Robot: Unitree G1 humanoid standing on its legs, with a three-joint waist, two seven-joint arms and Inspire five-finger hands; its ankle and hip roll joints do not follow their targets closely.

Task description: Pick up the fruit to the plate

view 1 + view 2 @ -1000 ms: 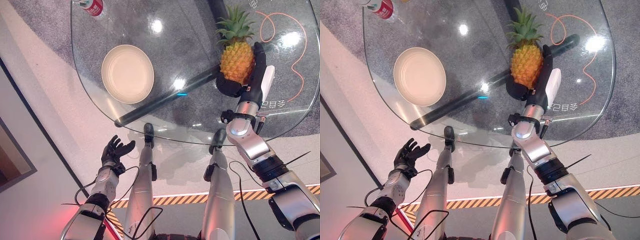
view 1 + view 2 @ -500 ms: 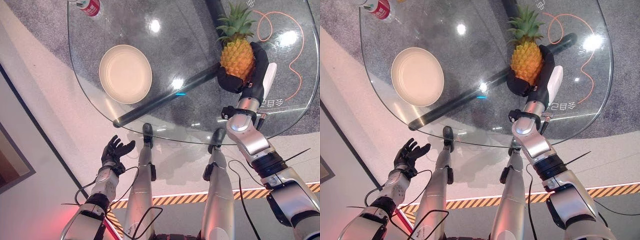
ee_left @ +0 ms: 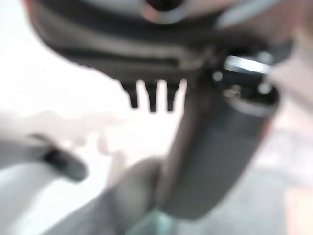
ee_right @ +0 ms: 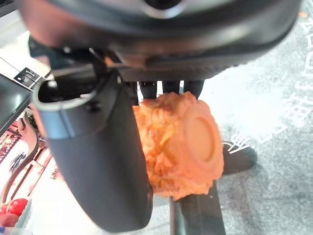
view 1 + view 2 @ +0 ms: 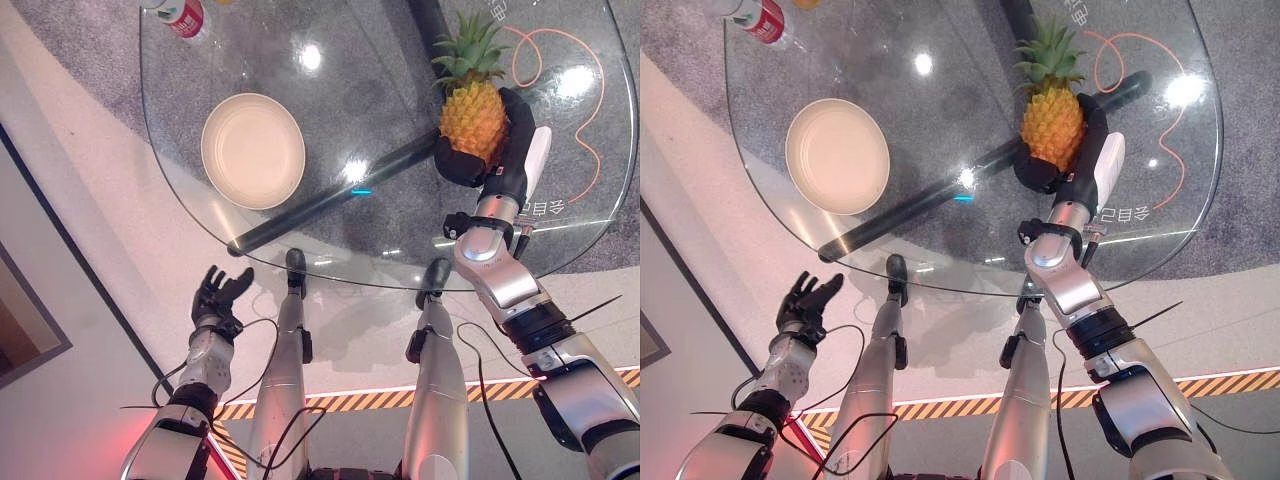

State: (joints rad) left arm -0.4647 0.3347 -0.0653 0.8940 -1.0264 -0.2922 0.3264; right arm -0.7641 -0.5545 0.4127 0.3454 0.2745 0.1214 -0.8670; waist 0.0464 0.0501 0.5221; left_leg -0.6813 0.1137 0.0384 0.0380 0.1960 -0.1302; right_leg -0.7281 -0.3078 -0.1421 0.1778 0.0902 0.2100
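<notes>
A yellow pineapple (image 5: 472, 118) with a green crown is over the right part of the round glass table (image 5: 330, 60). My right hand (image 5: 505, 145) is shut on it, fingers and thumb curled round its body; the right wrist view shows the pineapple (image 4: 178, 142) against the thumb (image 4: 98, 161). A cream plate (image 5: 253, 150) lies empty on the table's left part, well apart from the fruit. My left hand (image 5: 217, 293) hangs open below the table's near edge, off to the left.
A clear bottle with a red label (image 5: 183, 15) stands at the table's far left rim. A dark bar (image 5: 330, 200) runs diagonally under the glass. An orange cord (image 5: 590, 110) loops on the grey carpet at the right. A black-and-yellow striped line (image 5: 340, 400) crosses the floor.
My left hand has turned and lifted slightly, its fingers now pointing more toward the table. The right hand stays shut on the pineapple in about the same place.
</notes>
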